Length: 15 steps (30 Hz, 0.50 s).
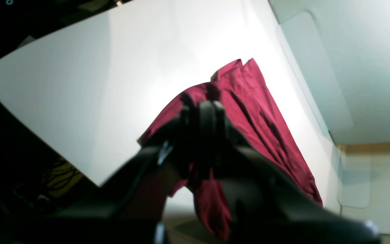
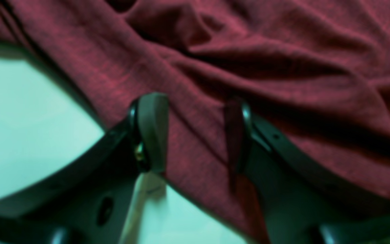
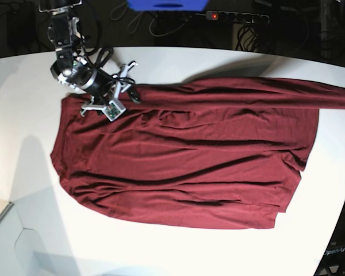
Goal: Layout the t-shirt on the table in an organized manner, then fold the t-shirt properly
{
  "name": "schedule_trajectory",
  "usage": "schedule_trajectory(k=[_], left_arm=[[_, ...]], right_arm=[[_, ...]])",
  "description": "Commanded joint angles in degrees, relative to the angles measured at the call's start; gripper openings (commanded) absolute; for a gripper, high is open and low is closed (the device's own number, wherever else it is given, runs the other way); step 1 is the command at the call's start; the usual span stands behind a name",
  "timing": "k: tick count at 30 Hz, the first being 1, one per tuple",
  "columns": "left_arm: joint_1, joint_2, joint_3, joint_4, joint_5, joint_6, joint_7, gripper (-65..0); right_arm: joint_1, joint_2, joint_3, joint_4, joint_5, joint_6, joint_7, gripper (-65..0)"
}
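left hand (image 1: 203, 108) clamps t-shirt (image 3: 184, 152) | right hand (image 2: 195, 132) spread | table (image 3: 23, 167)

Left pincer (image 1: 203, 108) shut on bunched t-shirt (image 1: 266, 125), fabric trailing down to white table (image 1: 80, 84).

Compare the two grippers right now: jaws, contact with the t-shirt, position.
The left gripper is shut on the t-shirt, lifting a bunched fold above the table; the right gripper is open, jaws astride cloth without pinching. The left works at the base view's right edge, the right at its upper left. Both are at the shirt's edge.
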Motion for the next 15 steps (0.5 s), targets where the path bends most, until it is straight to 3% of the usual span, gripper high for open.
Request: schedule_trajectory(k=[1, 4, 9, 15], left_arm=[[0.1, -1.2, -0.4, 0.7, -1.3, 0.7, -0.9, -65.0], [0.1, -1.2, -0.4, 0.7, -1.3, 0.7, -1.0, -65.0], [0.0, -1.5, -0.4, 0.7, -1.3, 0.7, -1.0, -65.0], [-0.7, -1.6, -0.4, 0.7, -1.3, 0.7, -1.0, -65.0]], right_arm=[[0.2, 0.3, 0.1, 0.7, 0.6, 0.2, 0.4, -37.8], [0.2, 0.3, 0.1, 0.7, 0.6, 0.2, 0.4, -43.7], [0.3, 0.3, 0.1, 0.9, 0.6, 0.2, 0.4, -64.8], [0.4, 0.3, 0.2, 1.1, 0.6, 0.2, 0.5, -65.0]])
